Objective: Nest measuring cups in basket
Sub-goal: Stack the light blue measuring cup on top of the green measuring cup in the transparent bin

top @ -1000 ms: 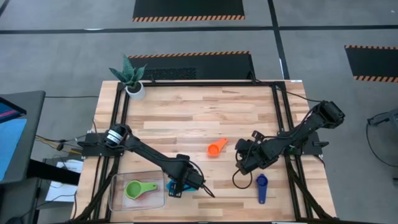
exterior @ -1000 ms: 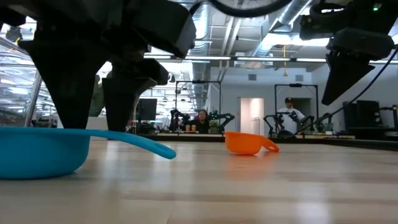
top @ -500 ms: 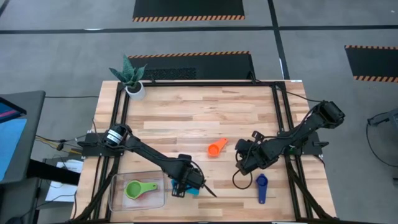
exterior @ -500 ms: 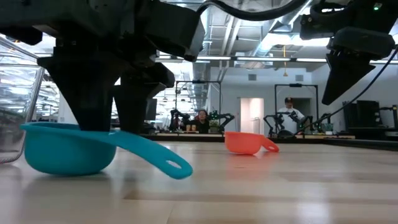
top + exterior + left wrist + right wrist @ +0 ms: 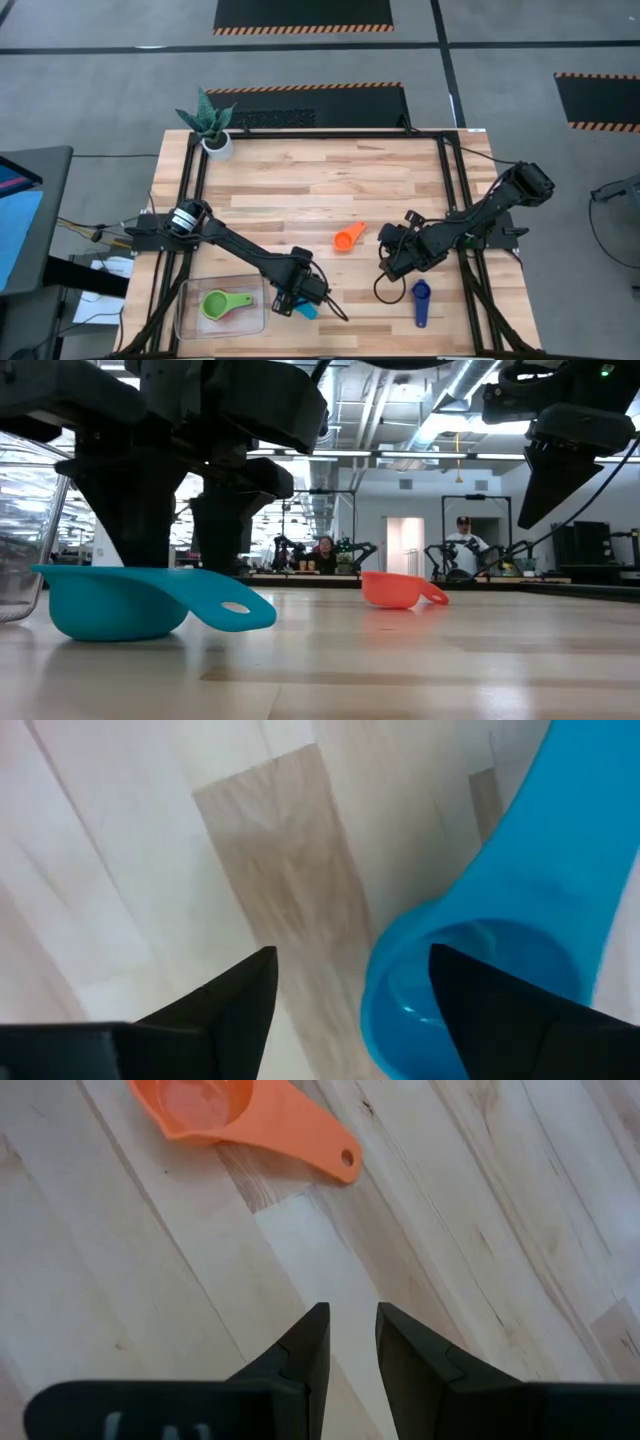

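Down by the near edge, the left gripper (image 5: pixel 300 302) stands spread wide astride the light blue cup (image 5: pixel 130 601) just beside the basket (image 5: pixel 187 312), while the right gripper (image 5: pixel 350 1342), fingers narrowly parted and empty, hovers near the orange cup (image 5: pixel 240 1115).

Both arms are dark, nearly black, built from slim tubular links joined by chunkier blocky housings. The left arm (image 5: pixel 235 247) carries a round silver-and-black joint cap near its base. The right arm (image 5: pixel 470 225) trails a looping black cable. Each gripper's fingers (image 5: pixel 300 1350) are matte black, tapering wedges.
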Tool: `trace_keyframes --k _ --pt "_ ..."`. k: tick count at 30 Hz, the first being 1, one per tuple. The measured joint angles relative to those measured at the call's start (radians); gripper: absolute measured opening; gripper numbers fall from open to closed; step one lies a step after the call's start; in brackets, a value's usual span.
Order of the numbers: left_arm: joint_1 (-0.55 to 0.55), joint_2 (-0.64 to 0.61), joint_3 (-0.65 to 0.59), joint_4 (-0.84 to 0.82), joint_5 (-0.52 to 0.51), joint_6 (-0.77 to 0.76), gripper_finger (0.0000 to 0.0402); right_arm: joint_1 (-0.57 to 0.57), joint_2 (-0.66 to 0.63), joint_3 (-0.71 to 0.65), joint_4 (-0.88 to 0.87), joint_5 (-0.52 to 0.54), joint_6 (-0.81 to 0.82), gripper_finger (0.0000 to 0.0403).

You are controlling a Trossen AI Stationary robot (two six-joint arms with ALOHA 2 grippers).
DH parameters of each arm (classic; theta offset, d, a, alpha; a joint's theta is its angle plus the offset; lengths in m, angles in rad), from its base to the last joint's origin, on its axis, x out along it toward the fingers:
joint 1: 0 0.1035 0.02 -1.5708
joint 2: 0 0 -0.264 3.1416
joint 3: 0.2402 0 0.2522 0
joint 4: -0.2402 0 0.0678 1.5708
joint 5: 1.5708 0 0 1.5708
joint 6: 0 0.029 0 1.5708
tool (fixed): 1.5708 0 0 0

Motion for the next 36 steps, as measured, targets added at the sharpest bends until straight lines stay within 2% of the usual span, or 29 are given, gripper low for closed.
trace_keyframes --k 7,13,17,21,24,27,32,36 --pt "0.000 0.000 0.000 0.004 -0.011 0.140 0.0213 0.000 0.000 0.000 0.000 0.000 0.000 0.0108" --pt "0.000 0.000 0.000 0.009 0.030 0.233 0.0172 0.000 0.000 0.000 0.000 0.000 0.000 0.0108" --pt "0.000 0.000 0.000 0.031 0.030 0.249 0.0145 0.000 0.000 0.000 0.000 0.000 0.000 0.0108" --pt "0.000 0.000 -0.001 0.060 0.029 0.250 0.0107 0.000 0.000 0.000 0.000 0.000 0.000 0.0108" --pt "0.000 -0.001 -0.001 0.074 0.029 0.248 0.0062 0.000 0.000 0.000 0.000 0.000 0.000 0.0108" --pt "0.002 -0.001 -0.001 0.078 0.036 0.207 0.0012 0.000 0.000 0.000 -0.001 0.000 0.000 0.0108" --pt "0.029 -0.002 0.024 0.078 0.045 0.034 0.0003 0.000 0.000 0.000 0.000 0.000 0.000 0.0108" --pt "0.064 -0.008 0.128 0.037 -0.013 -0.140 0.0002 0.000 0.000 0.000 0.001 0.000 0.000 0.0108"
